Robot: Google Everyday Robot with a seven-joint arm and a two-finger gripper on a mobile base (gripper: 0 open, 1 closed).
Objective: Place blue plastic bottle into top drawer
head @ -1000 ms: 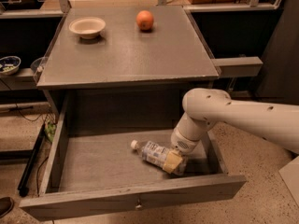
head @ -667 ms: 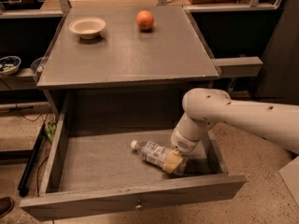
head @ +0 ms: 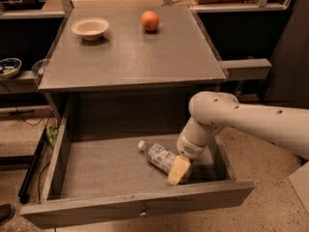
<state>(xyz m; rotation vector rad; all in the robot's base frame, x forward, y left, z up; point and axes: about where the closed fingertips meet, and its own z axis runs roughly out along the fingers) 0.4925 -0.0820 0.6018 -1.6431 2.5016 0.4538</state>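
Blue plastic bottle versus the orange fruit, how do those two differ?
The clear, blue-labelled plastic bottle lies on its side in the open grey top drawer; the round orange fruit sits on the grey cabinet top. The bottle is elongated, the orange ball-shaped. The tool is at the bottle's base; nothing touches the orange.

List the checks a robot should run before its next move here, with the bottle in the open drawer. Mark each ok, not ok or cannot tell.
1. Top drawer pulled open: ok.
2. Blue plastic bottle inside the drawer, lying on its side: ok.
3. Claw down in the drawer at the bottle's base end: ok.
4. Bottle free of the claw: cannot tell.
5. Orange and bowl on the tabletop, far from the arm: ok.
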